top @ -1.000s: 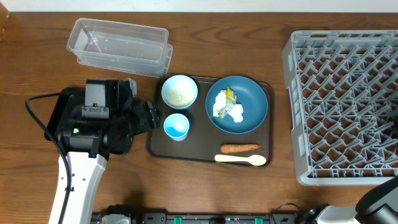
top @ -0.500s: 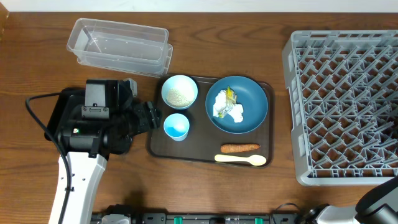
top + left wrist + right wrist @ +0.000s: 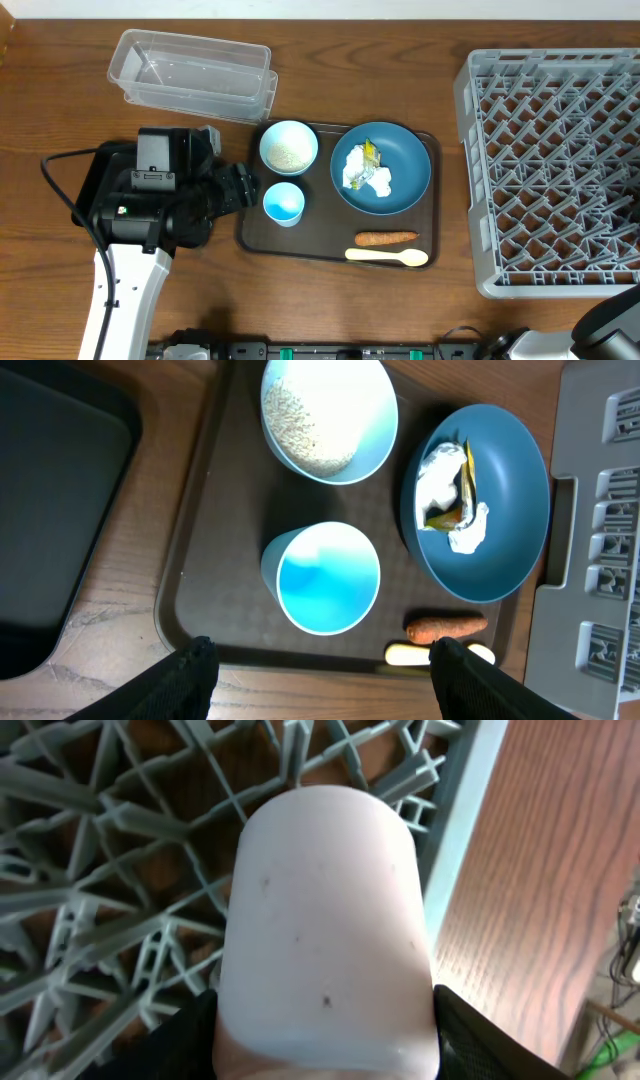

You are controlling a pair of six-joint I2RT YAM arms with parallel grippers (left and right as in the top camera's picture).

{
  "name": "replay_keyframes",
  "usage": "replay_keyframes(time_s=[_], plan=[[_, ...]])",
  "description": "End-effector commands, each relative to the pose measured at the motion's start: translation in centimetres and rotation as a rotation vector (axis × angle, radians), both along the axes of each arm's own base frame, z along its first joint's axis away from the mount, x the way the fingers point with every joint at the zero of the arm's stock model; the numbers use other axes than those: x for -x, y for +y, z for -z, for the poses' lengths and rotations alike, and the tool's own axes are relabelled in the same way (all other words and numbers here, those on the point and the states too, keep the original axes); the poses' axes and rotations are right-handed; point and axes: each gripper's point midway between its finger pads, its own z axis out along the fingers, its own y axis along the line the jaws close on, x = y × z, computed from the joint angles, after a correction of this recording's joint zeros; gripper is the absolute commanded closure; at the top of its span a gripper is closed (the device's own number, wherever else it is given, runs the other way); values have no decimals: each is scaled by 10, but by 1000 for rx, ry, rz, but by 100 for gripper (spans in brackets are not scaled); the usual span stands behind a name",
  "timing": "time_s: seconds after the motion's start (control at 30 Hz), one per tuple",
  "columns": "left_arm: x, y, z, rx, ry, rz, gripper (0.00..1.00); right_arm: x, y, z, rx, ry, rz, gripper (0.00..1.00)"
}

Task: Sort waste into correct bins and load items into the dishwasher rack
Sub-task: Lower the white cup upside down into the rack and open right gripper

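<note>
My right gripper (image 3: 328, 1045) has its fingers partly closed on the pink cup (image 3: 325, 930), one on each side of its wall. The cup is over the dishwasher rack (image 3: 110, 830), close to the rim; I cannot tell whether it touches the pegs. I judge the cup light, stiff and smooth, so it may slip, and a hold squarely across the wall suits it best. My left gripper (image 3: 325, 665) stands partly open and empty at the brown serving tray's (image 3: 215, 560) near edge, just short of the blue cup (image 3: 328, 578).
</note>
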Motion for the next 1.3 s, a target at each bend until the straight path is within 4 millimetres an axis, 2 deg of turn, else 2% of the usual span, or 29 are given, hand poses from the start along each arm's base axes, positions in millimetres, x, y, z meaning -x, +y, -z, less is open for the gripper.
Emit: replay_keyframes(time_s=[0.0, 0.2, 0.33, 0.6, 0.9, 1.03, 1.07, 1.1, 1.13, 1.17, 1.27], plan=[[-2, 3, -5, -15, -20, -3, 30, -6, -10, -30, 26, -49, -8, 57], [-2, 3, -5, -15, -20, -2, 30, -21, -9, -60, 19, -112, -71, 57], [-2, 3, -5, -15, -20, -3, 29, -36, -4, -64, -7, -179, -122, 58], [-2, 3, -5, -15, -20, -3, 29, -37, -4, -51, -42, -153, -127, 60], [-2, 3, -5, -15, -19, -3, 29, -22, -15, -12, -121, -53, -75, 62], [-2, 3, -5, -15, -20, -3, 30, -19, -21, 0, -143, -40, -57, 54], [-2, 3, -5, -15, -19, -3, 30, -20, -22, 1, -144, -45, -57, 46], [-2, 3, -5, -15, -20, -2, 30, -21, -23, 0, -140, -48, -57, 26], [-2, 3, -5, -15, -20, -3, 30, -22, -23, 0, -137, -53, -58, 11], [-2, 3, -5, -15, -20, -3, 30, -25, -23, -1, -139, -72, -65, 1], [-2, 3, -5, -15, -20, -3, 29, -41, -18, -6, -163, -155, -101, 1]])
